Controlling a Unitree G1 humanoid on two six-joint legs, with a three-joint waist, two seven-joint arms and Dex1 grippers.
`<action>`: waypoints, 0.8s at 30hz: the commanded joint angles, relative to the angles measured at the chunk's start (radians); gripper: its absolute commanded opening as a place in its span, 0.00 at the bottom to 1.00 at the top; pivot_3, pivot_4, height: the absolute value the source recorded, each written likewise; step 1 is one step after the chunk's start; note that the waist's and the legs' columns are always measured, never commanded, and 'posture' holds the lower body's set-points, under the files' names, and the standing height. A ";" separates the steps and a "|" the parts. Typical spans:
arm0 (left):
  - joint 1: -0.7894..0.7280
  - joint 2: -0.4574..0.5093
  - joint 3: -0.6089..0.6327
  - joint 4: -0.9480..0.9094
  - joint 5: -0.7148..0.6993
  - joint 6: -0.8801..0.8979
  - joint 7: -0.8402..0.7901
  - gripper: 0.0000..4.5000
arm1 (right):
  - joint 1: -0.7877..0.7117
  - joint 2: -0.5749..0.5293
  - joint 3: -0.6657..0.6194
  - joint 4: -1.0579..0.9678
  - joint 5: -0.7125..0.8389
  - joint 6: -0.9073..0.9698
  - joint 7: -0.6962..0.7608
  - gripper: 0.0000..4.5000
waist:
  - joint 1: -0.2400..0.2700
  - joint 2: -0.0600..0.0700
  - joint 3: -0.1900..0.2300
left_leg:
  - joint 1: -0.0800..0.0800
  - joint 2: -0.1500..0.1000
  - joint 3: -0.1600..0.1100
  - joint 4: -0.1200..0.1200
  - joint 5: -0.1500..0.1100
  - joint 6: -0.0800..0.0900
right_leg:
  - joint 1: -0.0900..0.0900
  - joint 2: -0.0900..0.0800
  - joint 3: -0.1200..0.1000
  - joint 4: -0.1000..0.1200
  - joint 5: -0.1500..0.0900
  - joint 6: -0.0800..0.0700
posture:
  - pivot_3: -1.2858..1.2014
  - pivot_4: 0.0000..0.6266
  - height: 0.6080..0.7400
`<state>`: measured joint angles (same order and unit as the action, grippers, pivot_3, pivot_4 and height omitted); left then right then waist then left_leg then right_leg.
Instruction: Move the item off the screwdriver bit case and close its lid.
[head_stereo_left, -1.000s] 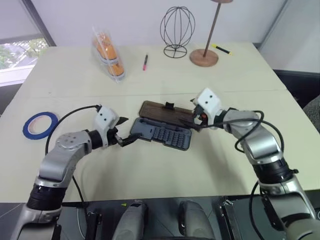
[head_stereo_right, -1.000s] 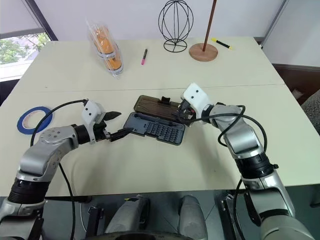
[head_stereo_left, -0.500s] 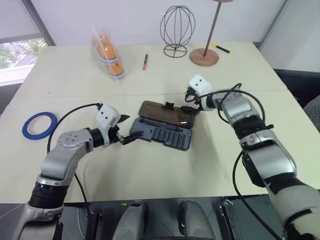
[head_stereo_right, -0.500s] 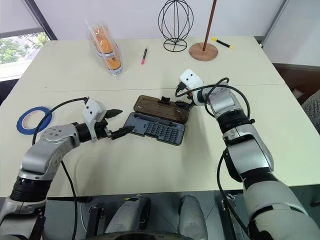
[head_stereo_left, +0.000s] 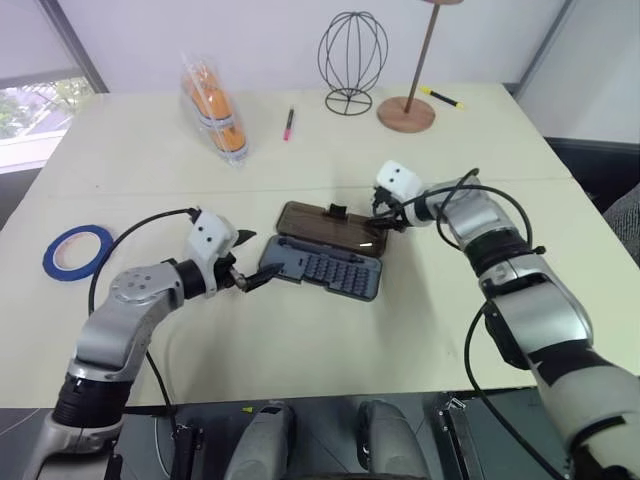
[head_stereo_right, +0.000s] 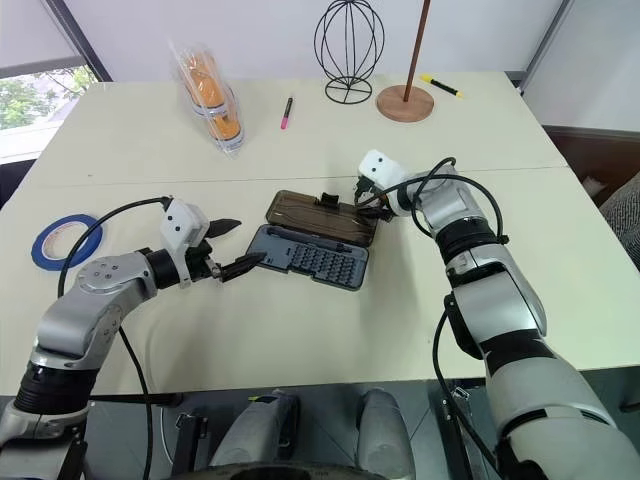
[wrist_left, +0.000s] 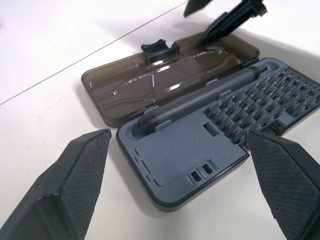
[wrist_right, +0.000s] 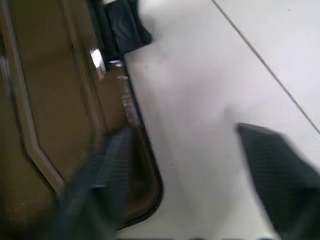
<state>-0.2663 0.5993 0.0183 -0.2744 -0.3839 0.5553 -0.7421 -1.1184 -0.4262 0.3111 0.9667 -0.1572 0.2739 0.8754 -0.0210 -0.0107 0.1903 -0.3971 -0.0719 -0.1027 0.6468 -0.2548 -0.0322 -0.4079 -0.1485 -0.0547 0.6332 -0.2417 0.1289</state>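
The tape (head_stereo_left: 78, 251) lies off the case (head_stereo_left: 322, 266), far left. The right gripper (head_stereo_left: 381, 222), jaws apart, straddles the lid (head_stereo_left: 330, 225) corner: hook under, swing over. The left gripper (head_stereo_left: 247, 264), agape, hovers beside the case.

Office or lab room, large cream table (head_stereo_left: 330, 330), window (head_stereo_left: 30, 105), plain white walls

Table (head_stereo_left: 330, 340): wide, pale cream top, with a thin seam line running across it from the left edge to the right edge.
Wall (head_stereo_left: 250, 40): plain white, just behind the table's far edge.
Window (head_stereo_left: 35, 105): beyond the far left corner, bright daylight and green foliage outside, a dark diagonal frame bar (head_stereo_left: 75, 45) beside it.
Floor: dark, seen past the table's right edge (head_stereo_left: 600, 165).
Light: even and soft, with faint shadows on the tabletop.
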 joint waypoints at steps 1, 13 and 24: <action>0.004 0.021 0.021 -0.036 -0.017 -0.004 -0.019 1.00 | -0.014 -0.009 -0.003 0.004 -0.027 -0.008 -0.005 0.25 | 0.000 0.000 0.000 | 0.000 0.000 0.000 0.000 0.000 0.000 | 0.000 0.000 0.000 0.000 0.000 0.000 | 0.52 0.24 1.00; 0.006 0.024 0.028 -0.043 -0.035 -0.006 -0.021 0.23 | 0.027 -0.008 0.007 -0.070 -0.053 -0.046 0.044 0.00 | -0.002 0.000 0.000 | 0.003 0.000 0.000 -0.001 0.000 0.000 | 0.002 0.001 0.000 0.001 0.000 0.000 | 0.52 0.24 1.00; 0.003 0.047 0.036 -0.040 -0.048 0.003 -0.039 0.02 | 0.116 -0.054 0.069 -0.317 -0.094 -0.348 0.141 0.00 | -0.018 0.000 0.000 | 0.002 0.000 0.000 -0.001 0.000 0.000 | 0.001 0.001 0.001 0.001 0.000 0.000 | 0.52 0.24 1.00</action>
<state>-0.2552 0.6295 0.0273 -0.2806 -0.4212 0.5610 -0.7688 -1.0034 -0.4751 0.3714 0.7164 -0.2601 -0.0224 0.9761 -0.0390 -0.0106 0.1902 -0.3948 -0.0715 -0.1025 0.6455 -0.2547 -0.0327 -0.4072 -0.1480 -0.0540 0.6338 -0.2417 0.1288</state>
